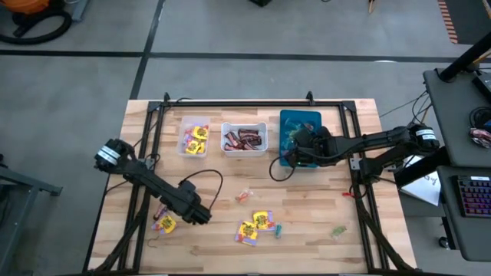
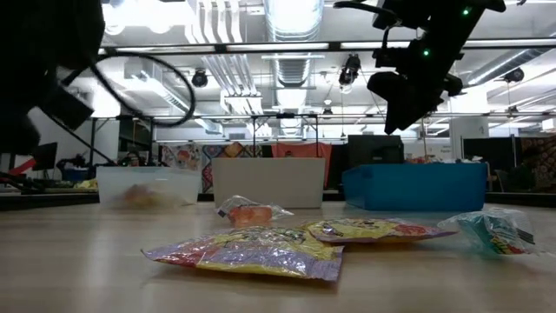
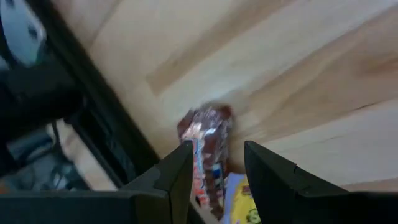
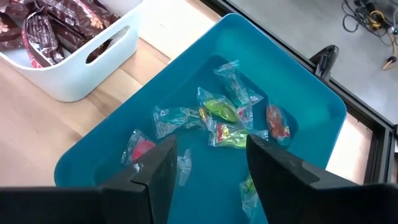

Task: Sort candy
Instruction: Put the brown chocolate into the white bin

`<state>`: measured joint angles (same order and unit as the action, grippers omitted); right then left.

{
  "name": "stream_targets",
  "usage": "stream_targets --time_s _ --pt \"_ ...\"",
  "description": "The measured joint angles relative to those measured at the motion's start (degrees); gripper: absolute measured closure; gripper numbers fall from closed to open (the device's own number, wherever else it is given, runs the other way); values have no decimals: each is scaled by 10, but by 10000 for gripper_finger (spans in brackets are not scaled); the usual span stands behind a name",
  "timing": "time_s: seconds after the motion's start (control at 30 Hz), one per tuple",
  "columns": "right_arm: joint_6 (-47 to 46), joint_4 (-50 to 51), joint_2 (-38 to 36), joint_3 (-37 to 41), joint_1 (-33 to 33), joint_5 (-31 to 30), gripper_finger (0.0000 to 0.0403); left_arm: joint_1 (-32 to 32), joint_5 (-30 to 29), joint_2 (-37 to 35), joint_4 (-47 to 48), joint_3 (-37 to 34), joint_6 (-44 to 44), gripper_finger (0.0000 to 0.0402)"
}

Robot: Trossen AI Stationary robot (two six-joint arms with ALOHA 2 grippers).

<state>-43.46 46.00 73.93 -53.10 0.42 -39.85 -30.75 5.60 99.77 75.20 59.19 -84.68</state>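
Loose candy lies on the wooden table: two yellow packets [image 1: 262, 220] [image 1: 247, 232], a small orange piece [image 1: 244, 197] and a green piece [image 1: 338, 230]. At the near left, a dark brown-red bar [image 3: 206, 134] lies beside a yellow packet [image 1: 165, 224]. My left gripper [image 3: 214, 171] is low over that bar, open, one finger on each side of its near end; I cannot tell whether they touch it. My right gripper [image 4: 208, 168] hangs open over the blue bin [image 1: 311, 121], where several small wrapped pieces [image 4: 227, 115] lie on the floor. Nothing is between its fingers.
A clear bin [image 1: 194, 138] of yellow packets and a white bin [image 1: 244, 138] of brown-red bars stand left of the blue bin along the far side. A black frame rail [image 3: 106, 134] runs close beside the bar. Bare wood lies between the bins and the loose candy.
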Motion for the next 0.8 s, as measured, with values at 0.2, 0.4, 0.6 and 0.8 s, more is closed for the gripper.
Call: stream_targets --time_s 0.2,0.4,0.6,0.8 --pt "0 0 0 0 2 0 218 -4 18 17 -17 -26 -3 274" --pt "0 0 0 0 2 0 218 -4 29 19 -23 -37 -10 274" --pt "0 0 0 0 2 10 218 -7 46 19 -75 -56 -14 274" --pt "0 0 0 0 2 11 218 -7 47 16 -109 -81 -16 274"
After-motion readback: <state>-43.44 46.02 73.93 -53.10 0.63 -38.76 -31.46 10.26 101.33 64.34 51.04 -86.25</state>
